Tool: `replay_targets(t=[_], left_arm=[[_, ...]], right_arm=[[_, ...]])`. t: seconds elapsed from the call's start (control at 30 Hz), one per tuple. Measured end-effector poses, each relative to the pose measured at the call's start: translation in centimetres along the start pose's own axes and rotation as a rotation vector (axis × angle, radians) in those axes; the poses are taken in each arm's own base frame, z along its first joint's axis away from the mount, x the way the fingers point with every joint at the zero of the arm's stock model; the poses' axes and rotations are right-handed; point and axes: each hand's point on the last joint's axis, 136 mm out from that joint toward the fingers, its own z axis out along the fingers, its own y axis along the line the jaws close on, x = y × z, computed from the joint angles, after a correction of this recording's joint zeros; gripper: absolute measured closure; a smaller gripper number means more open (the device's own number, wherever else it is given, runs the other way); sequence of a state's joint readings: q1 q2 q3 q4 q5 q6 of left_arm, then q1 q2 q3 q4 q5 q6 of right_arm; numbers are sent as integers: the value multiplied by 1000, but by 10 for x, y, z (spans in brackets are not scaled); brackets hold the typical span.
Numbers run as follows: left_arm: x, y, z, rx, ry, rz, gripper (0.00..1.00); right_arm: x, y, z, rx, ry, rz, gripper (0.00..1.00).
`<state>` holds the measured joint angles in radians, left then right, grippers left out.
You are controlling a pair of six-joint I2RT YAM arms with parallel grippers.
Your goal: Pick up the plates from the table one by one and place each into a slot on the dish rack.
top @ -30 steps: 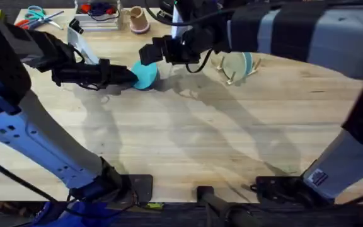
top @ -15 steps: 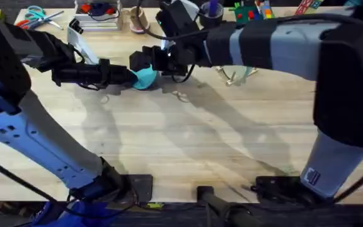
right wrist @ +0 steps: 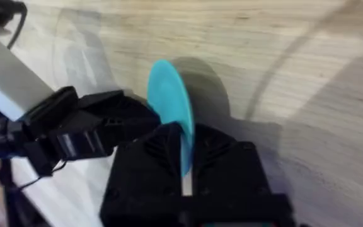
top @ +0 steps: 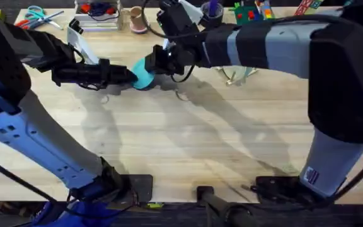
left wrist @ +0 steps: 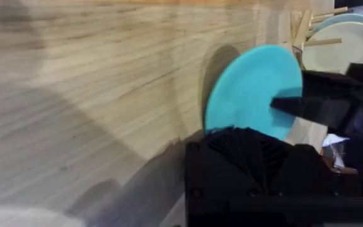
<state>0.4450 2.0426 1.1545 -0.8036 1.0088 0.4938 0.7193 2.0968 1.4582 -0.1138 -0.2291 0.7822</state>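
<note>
Above the table (top: 188, 145), the left gripper (top: 130, 75) holds a cyan plate (top: 145, 75) on edge, jaws clenched on its rim. From the other side the right gripper (top: 158, 58) straddles the same plate's opposite rim, jaws on either face; whether they have closed cannot be told. The dish rack (top: 235, 75) stands to the right, nearer the right arm, already holding a cream plate (left wrist: 341, 45) and a blue plate (left wrist: 345, 19).

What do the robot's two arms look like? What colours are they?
Both arms are mostly black with pale grey-white sections, and black cables run along them. The left arm has a light lower link above a black base. The right arm has a grey band and a small label near its base. Each ends in chunky black fingers.
</note>
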Motion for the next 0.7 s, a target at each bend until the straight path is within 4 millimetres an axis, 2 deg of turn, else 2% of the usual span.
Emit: replay_targets(t=[0.07, 0.7], left_arm=[[0, 0, 0, 1, -2, -1, 960], [1, -1, -2, 8, 20, -46, 960]], right_arm=[[-2, 1, -1, -9, -3, 1, 964], [-3, 3, -2, -14, -3, -46, 971]])
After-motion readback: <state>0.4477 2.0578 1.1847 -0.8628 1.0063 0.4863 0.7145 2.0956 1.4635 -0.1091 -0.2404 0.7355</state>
